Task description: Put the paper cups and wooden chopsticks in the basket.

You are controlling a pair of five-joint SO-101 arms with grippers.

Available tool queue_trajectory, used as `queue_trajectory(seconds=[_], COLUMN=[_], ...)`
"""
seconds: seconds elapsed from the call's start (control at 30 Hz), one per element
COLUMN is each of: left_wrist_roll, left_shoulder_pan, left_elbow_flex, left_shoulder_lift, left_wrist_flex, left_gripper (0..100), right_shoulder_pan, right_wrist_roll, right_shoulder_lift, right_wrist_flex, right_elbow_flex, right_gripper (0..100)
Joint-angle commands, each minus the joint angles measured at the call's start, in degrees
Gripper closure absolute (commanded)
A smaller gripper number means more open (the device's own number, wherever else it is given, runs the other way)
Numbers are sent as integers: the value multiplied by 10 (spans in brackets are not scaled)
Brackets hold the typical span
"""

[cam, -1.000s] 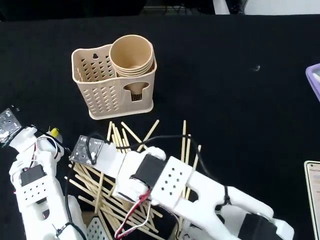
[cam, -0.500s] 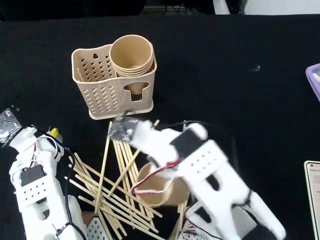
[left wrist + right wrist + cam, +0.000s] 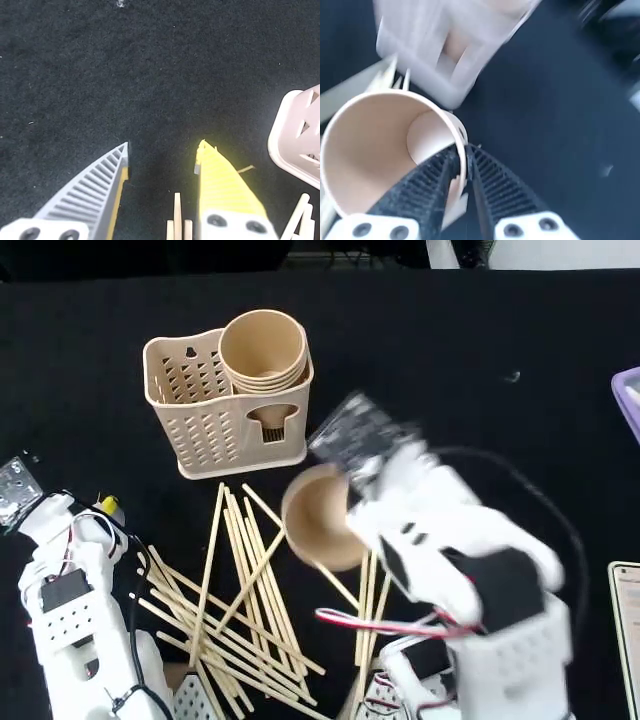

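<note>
My right gripper (image 3: 464,160) is shut on the rim of a tan paper cup (image 3: 385,150), one finger inside and one outside. From above, that paper cup (image 3: 318,517) hangs over the table, its mouth turned left, just right of the beige basket (image 3: 200,415). A stack of paper cups (image 3: 263,348) stands in the basket's right compartment. Several wooden chopsticks (image 3: 240,580) lie scattered on the black table in front of the basket. My left gripper (image 3: 162,150) is open low over bare cloth at the front left, with chopstick ends (image 3: 178,220) between its fingers.
The left arm (image 3: 70,610) rests at the table's front left corner. A purple tray edge (image 3: 628,395) shows at the far right, and a pale card (image 3: 626,625) lies below it. The basket's corner (image 3: 300,140) appears in the left wrist view.
The right arm rose from the chopstick pile with a paper cup in its gripper and swung right and back toward the basket. The left arm stayed still.
</note>
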Motion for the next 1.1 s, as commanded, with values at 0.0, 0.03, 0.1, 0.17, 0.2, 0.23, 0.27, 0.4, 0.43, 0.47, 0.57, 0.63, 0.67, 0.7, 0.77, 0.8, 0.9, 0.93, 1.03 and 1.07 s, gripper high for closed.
queue_trajectory(seconds=[0.0, 0.03, 0.1, 0.17, 0.2, 0.23, 0.27, 0.4, 0.43, 0.47, 0.57, 0.63, 0.67, 0.7, 0.77, 0.8, 0.9, 0.93, 1.03, 1.07], left_wrist_roll=[3, 3, 3, 3, 3, 3, 3, 3, 3, 3, 3, 3, 3, 3, 3, 3, 3, 3, 3, 3], left_shoulder_pan=[-4, -4, -4, -4, -5, -5, -5, -3, -3, -3, -3, -3, -3, -3, -3, -3, -3, -3, -3, -3], left_elbow_flex=[-2, -2, -2, -2, -2, -2, -2, -2, -2, -2, -2, -2, -2, -2, -2, -2, -2, -2, -2, -2], left_shoulder_lift=[-2, -2, -2, -2, -2, -2, -2, -2, -2, -2, -2, -2, -2, -2, -2, -2, -2, -2, -2, -2], left_wrist_flex=[-10, -10, -10, -9, -9, -9, -9, -9, -9, -9, -9, -9, -9, -9, -10, -10, -10, -10, -10, -10], left_gripper=[780, 780, 780, 780, 780, 780, 780, 780, 780, 780, 780, 780, 780, 780, 780, 780, 780, 780, 780, 780], right_shoulder_pan=[9, 9, 9, 8, 8, 8, 8, 8, 8, 8, 9, 10, 10, 10, 9, 8, 8, 8, 8, 8], right_wrist_roll=[-131, -154, -190, -215, -223, -231, -239, -251, -251, -250, -247, -247, -247, -247, -247, -247, -247, -247, -247, -247], right_shoulder_lift=[46, 67, 114, 160, 185, 210, 235, 338, 362, 383, 439, 469, 480, 489, 505, 512, 529, 535, 548, 552], right_wrist_flex=[-108, -139, -196, -234, -247, -257, -264, -266, -265, -265, -253, -233, -220, -204, -169, -154, -120, -111, -78, -68], right_elbow_flex=[-154, -173, -204, -236, -253, -269, -286, -356, -371, -381, -409, -429, -439, -451, -484, -502, -553, -568, -611, -623], right_gripper=[988, 988, 988, 988, 988, 988, 988, 988, 988, 988, 988, 988, 988, 988, 987, 987, 987, 987, 987, 987])
